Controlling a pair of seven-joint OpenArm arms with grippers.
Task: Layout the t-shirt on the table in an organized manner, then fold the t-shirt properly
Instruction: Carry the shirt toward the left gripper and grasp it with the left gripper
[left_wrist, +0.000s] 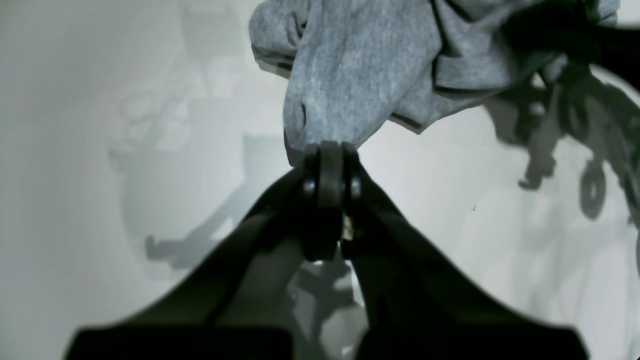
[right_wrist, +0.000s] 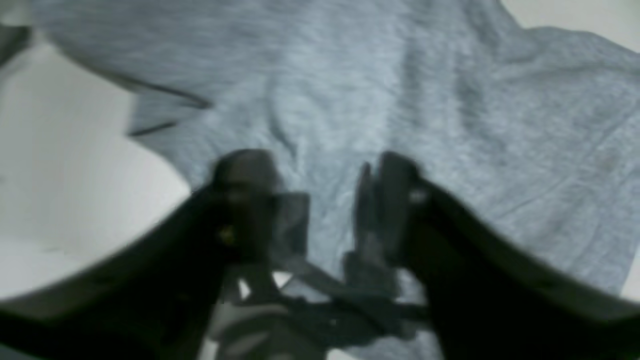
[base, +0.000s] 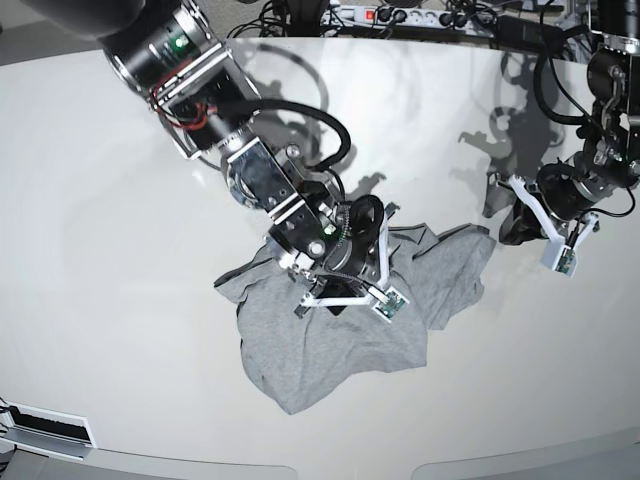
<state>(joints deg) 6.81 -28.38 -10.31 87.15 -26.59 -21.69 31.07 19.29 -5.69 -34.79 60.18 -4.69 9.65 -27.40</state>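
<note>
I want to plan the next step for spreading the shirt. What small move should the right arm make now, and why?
Probably close the right gripper on the cloth beneath it. Its jaws stand apart over the grey shirt, which lies crumpled on the white table, while the left gripper is shut on nothing. A hold there would let the right arm pull the shirt flat.

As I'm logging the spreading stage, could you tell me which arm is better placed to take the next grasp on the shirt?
The right gripper: its jaws stand apart directly over the t-shirt. The left gripper is shut on nothing.
</note>
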